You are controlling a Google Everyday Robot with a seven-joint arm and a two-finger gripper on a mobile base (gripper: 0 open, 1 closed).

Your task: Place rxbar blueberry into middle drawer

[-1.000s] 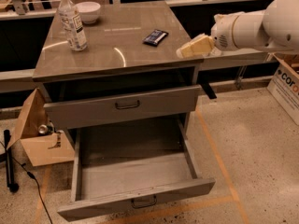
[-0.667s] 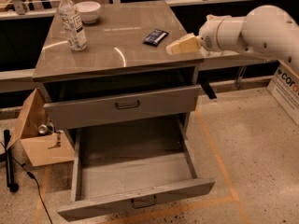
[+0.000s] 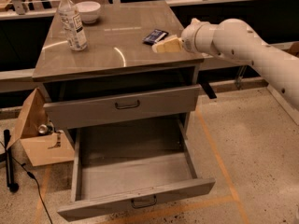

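Camera view: rxbar blueberry flat on cabinet top, far right part. Gripper low over top, just right-near of bar, tip toward it; spread; touching or not: cannot tell. Middle drawer pulled out toward near side. Water bottle, bowl far left.

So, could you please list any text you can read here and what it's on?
Nothing is readable.
water bottle label: print too blurred.
rxbar blueberry wrapper: pale print, too blurred.
hand, close beside the bar over the cabinet top: no text.
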